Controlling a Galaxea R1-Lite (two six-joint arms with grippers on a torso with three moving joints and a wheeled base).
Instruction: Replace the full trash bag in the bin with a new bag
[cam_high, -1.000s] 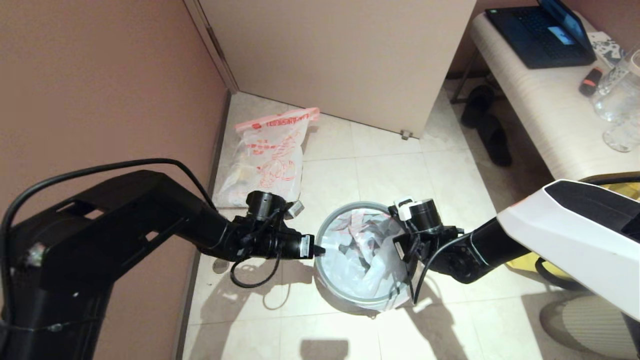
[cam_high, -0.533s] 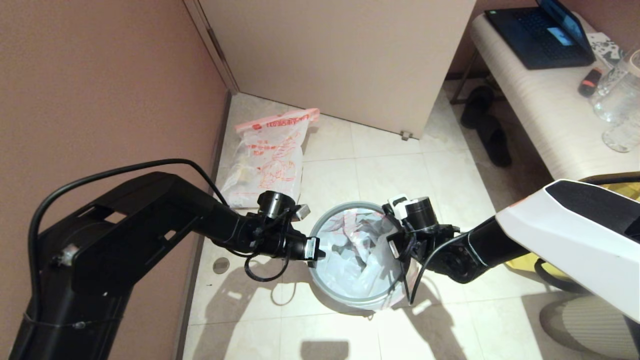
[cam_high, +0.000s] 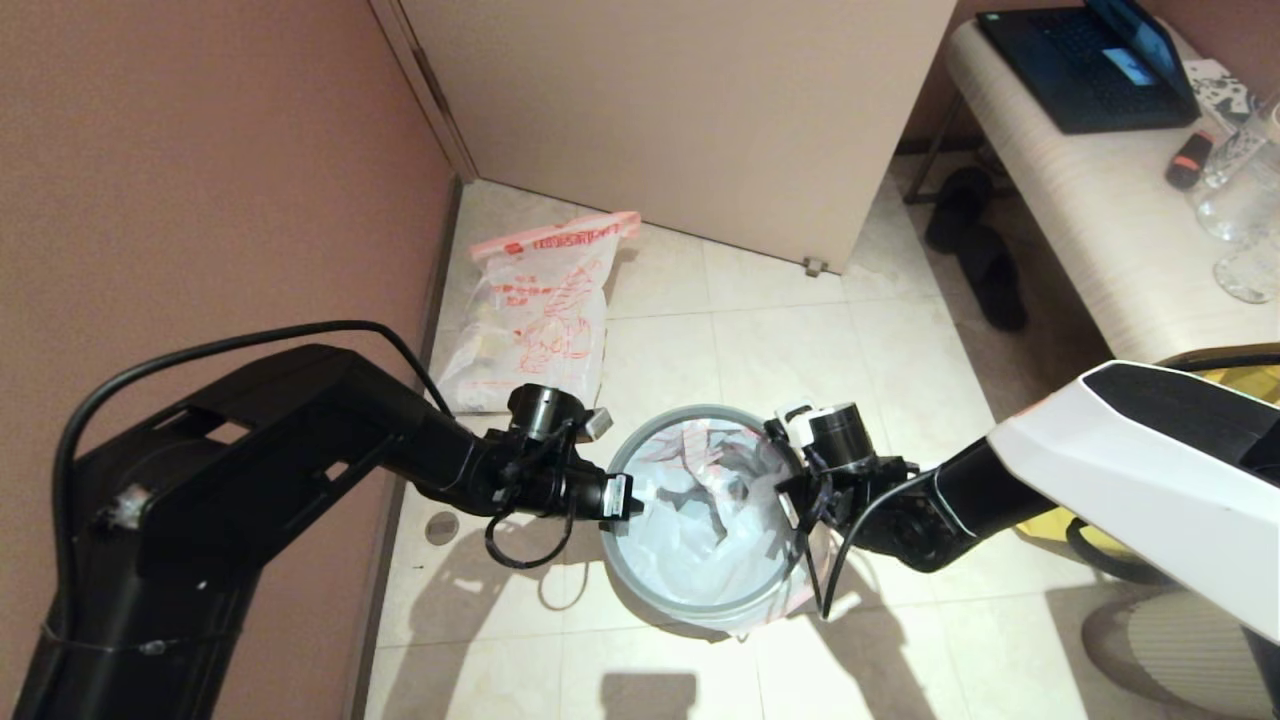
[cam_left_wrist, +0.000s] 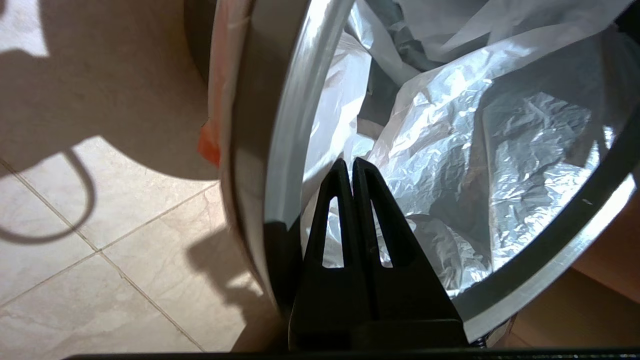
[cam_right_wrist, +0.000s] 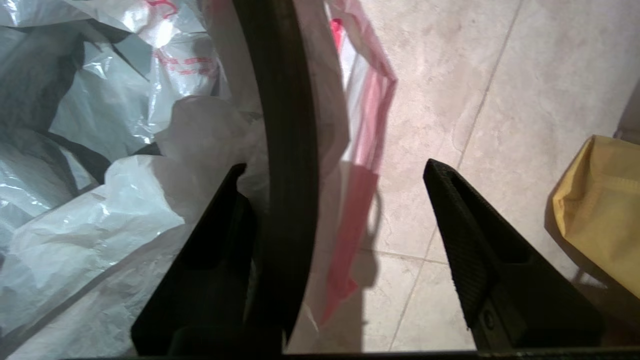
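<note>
The bin (cam_high: 690, 603) stands on the tiled floor with its grey ring (cam_left_wrist: 295, 125) on top. The new bag (cam_high: 690, 540) lines it, crinkly and clear (cam_left_wrist: 450, 150), its pink band (cam_right_wrist: 365, 200) hanging down outside the rim (cam_right_wrist: 287, 150). My left gripper (cam_high: 628, 497) is at the bin's left rim, shut, its tips (cam_left_wrist: 348, 162) just inside the ring against the film. My right gripper (cam_high: 790, 505) is open across the right rim (cam_right_wrist: 335, 165), one finger (cam_right_wrist: 225, 215) inside the bin and the other (cam_right_wrist: 465, 230) outside. The full trash bag (cam_high: 540, 320) leans by the wall.
A brown wall (cam_high: 200, 200) runs close on the left, a beige door panel (cam_high: 680, 120) behind. A bench (cam_high: 1090, 220) with a laptop (cam_high: 1080, 70) and glasses stands right, dark slippers (cam_high: 985, 270) beside it. A yellow bag (cam_right_wrist: 600, 220) lies near the right arm.
My right gripper has opened at the right rim, where it was shut before. The bin has drifted a little to the left.
</note>
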